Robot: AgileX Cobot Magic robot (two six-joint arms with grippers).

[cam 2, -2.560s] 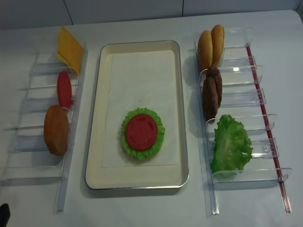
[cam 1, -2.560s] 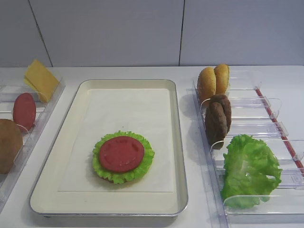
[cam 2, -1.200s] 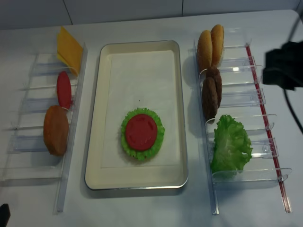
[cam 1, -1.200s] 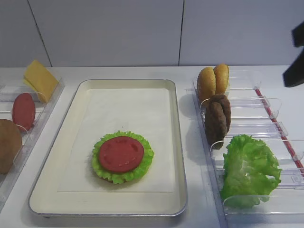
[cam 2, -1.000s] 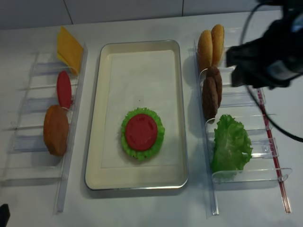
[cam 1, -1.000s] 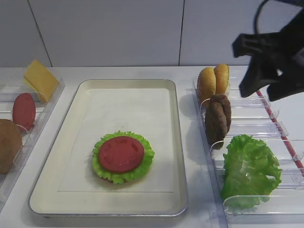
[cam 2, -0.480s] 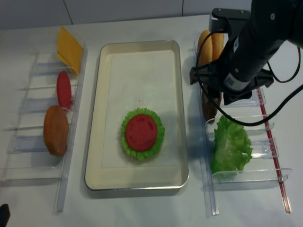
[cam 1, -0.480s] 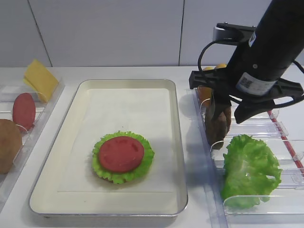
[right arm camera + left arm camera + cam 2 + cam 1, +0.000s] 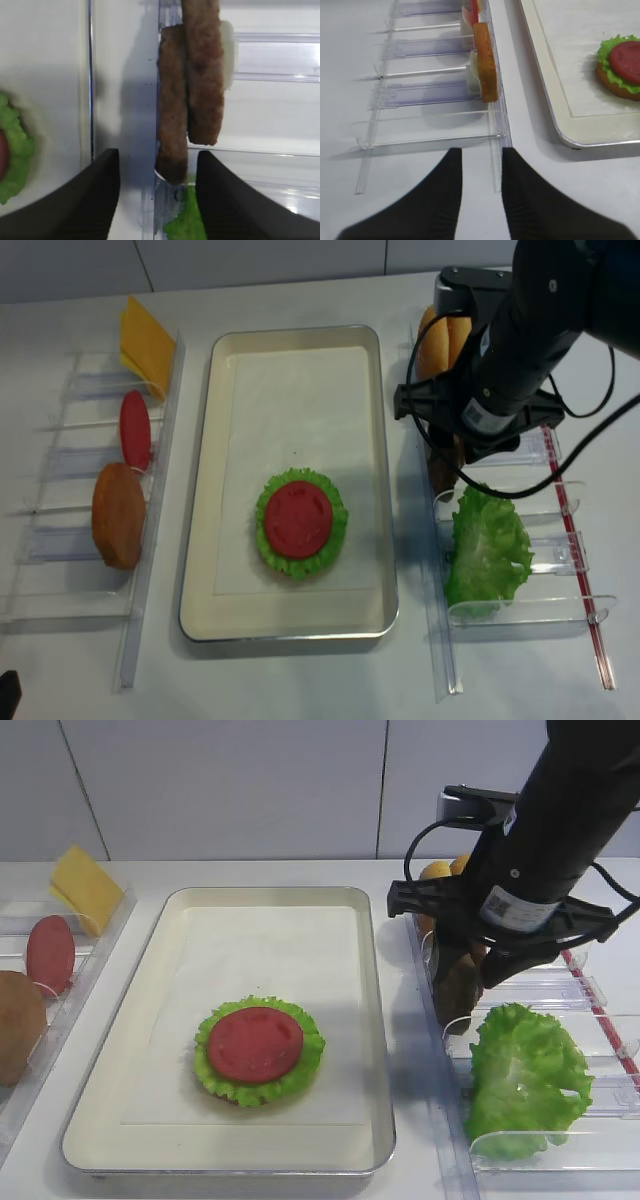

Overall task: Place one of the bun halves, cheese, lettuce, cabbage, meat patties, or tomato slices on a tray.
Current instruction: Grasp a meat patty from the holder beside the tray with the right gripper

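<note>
Right wrist view: the right gripper (image 9: 155,192), jaws spread wide and holding nothing, hangs over two rough, grainy brown meat patties (image 9: 190,85) standing on edge in a clear plastic bin (image 9: 270,90). Left gripper (image 9: 479,197): jaws narrowly parted, empty.

**Counts on the counter**

One tray (image 9: 375,1020). Two meat patties (image 9: 190,90), standing side by side. Two tomato slices: one in the left bin (image 9: 50,953), one on the tray's stack (image 9: 255,1043). One cheese slice (image 9: 85,887). Two lettuce pieces (image 9: 525,1075), (image 9: 305,1065). Bun halves (image 9: 437,872) on the right are partly hidden; one bun (image 9: 18,1025) on the left.
</note>
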